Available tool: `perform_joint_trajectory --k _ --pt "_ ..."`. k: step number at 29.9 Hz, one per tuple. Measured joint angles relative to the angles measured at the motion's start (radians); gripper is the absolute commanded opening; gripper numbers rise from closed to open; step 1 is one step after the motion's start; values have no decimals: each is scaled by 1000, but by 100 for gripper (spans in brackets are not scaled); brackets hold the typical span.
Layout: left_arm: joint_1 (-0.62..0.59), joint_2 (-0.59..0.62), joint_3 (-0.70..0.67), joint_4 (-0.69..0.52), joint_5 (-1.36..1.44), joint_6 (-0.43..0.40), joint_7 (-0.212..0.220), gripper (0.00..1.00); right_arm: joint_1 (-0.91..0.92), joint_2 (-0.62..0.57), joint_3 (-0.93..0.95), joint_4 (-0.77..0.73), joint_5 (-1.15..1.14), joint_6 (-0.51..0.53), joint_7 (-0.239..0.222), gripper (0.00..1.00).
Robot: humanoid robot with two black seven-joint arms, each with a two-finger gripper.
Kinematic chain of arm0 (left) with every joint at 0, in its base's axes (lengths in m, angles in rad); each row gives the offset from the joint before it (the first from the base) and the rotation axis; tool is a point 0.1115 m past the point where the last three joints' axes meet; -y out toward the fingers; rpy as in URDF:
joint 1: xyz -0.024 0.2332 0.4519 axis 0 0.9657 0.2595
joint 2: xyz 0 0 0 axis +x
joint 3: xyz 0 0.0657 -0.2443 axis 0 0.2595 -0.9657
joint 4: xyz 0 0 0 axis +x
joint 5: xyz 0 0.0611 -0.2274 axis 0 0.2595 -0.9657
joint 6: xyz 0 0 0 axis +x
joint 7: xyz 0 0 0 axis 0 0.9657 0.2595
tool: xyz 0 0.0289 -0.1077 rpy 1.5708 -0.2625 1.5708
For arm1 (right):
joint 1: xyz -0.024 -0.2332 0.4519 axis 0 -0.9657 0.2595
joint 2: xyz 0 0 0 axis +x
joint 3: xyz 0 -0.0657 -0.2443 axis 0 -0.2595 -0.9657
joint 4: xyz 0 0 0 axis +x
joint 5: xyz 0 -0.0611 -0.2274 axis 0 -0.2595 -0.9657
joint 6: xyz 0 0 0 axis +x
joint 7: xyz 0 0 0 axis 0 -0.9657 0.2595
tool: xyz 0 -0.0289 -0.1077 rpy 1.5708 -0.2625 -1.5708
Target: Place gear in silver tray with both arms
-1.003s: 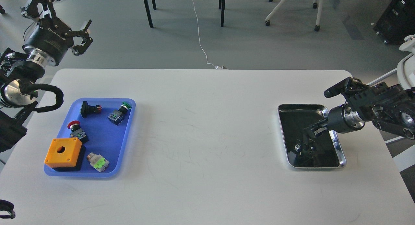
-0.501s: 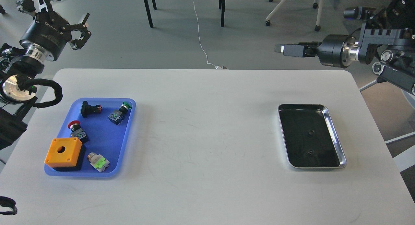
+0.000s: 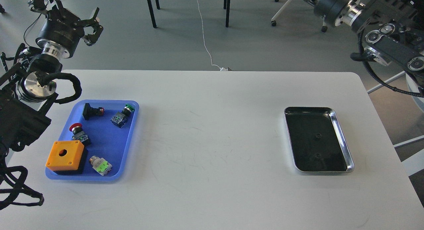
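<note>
The silver tray (image 3: 343, 142) lies at the right of the white table. It is empty, with only two faint round marks on its dark mirror-like floor, one nearer the front (image 3: 317, 155). My left gripper (image 3: 96, 28) is open and empty, held high over the floor beyond the table's far left corner. My right arm (image 3: 334, 6) is raised at the top right, far above the tray. Its fingers are cut off by the frame's top edge.
A blue plastic tray (image 3: 131, 137) at the left holds an orange box (image 3: 64, 154) with a round hole and several push-button switches (image 3: 120, 116). Chair and table legs and a white cable (image 3: 203, 34) are on the floor beyond the table.
My right gripper has lifted out of the silver tray, swung up and away to the top right, leaving the tray empty. My left arm has shifted slightly right.
</note>
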Motion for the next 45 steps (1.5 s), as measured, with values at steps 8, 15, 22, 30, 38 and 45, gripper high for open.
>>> perform_joint_trajectory --k 8,15,22,30,38,45 --pt "-47 -151 -4 59 -55 13 19 98 -15 179 51 -231 257 -54 0 99" --pt "-62 -189 -10 75 -82 12 21 98 -46 216 161 -300 593 35 -51 99" --pt "-65 -245 -41 75 -107 4 22 98 -103 259 288 -301 755 80 -73 99" --pt "-53 -247 -52 74 -110 -21 22 98 -276 260 533 -296 823 331 -124 99" --pt "3 -249 -50 71 -118 -45 28 98 -419 260 688 -290 861 462 -118 99" --pt "46 -237 -35 62 -110 -46 22 98 -457 259 695 -290 863 469 -98 99"
